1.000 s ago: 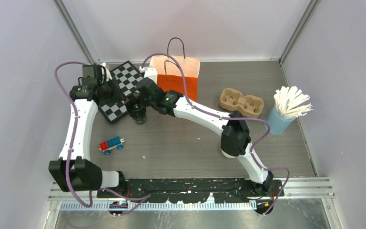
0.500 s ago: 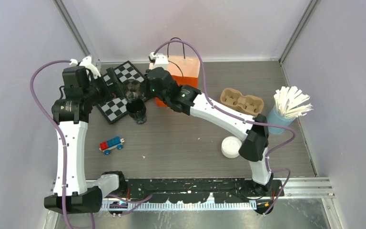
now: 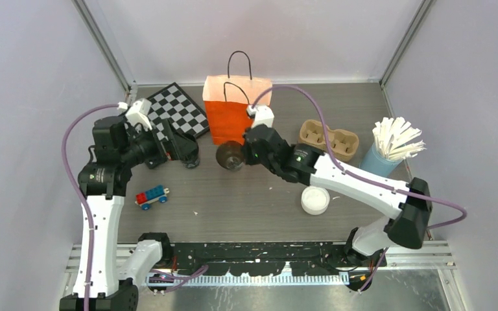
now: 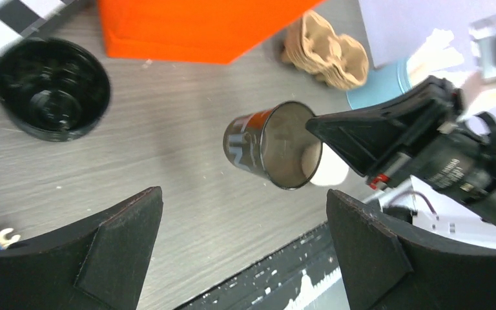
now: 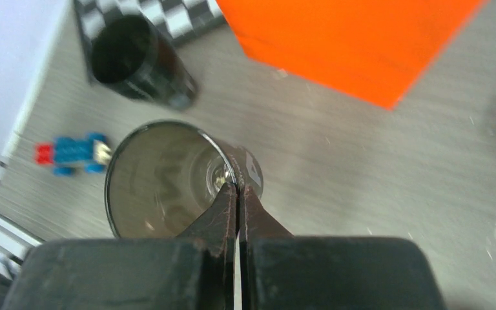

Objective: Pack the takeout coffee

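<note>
- The takeout coffee [image 3: 314, 199] sat white-lidded on the table, near the right forearm and well apart from the orange bag [image 3: 237, 120]. 1 second before, the right elbow had hidden it.
- In that second the right gripper [image 5: 237, 192] had swung from the chessboard [image 3: 185, 107] side to just in front of the bag, pinched tight on the rim of a brown lidless cup [image 5: 168, 184], which hung tilted above the table.
- The left gripper [image 3: 178, 148] had drawn back, its jaws wide apart and holding nothing. The black cup [image 4: 51, 87] stood alone beside it.
- Judgement: the 2 lidless cups were now separated, but the coffee itself was untouched, so packing had not yet begun.
</note>
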Action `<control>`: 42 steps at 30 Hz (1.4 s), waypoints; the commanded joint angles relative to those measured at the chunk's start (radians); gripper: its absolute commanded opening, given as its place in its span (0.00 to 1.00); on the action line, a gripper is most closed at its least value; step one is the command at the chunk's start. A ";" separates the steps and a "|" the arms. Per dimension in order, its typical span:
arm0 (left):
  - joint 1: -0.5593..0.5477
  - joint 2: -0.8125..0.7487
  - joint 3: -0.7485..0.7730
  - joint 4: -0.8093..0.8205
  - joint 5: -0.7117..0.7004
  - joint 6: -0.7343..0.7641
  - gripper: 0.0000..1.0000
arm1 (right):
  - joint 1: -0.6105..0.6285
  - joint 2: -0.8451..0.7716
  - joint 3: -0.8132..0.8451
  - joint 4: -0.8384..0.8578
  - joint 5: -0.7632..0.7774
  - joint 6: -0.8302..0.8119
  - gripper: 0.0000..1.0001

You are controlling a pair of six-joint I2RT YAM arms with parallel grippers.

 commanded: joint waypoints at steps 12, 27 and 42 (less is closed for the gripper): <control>-0.280 -0.058 -0.231 0.088 -0.024 0.063 1.00 | -0.002 -0.096 -0.423 0.110 -0.007 0.171 0.00; -0.293 -0.048 -0.370 0.242 0.041 0.087 1.00 | -0.003 -0.119 -0.537 0.211 -0.017 0.217 0.07; -0.296 -0.152 -0.397 0.161 -0.154 0.099 1.00 | -0.003 -0.350 -0.517 -0.158 0.082 0.272 0.50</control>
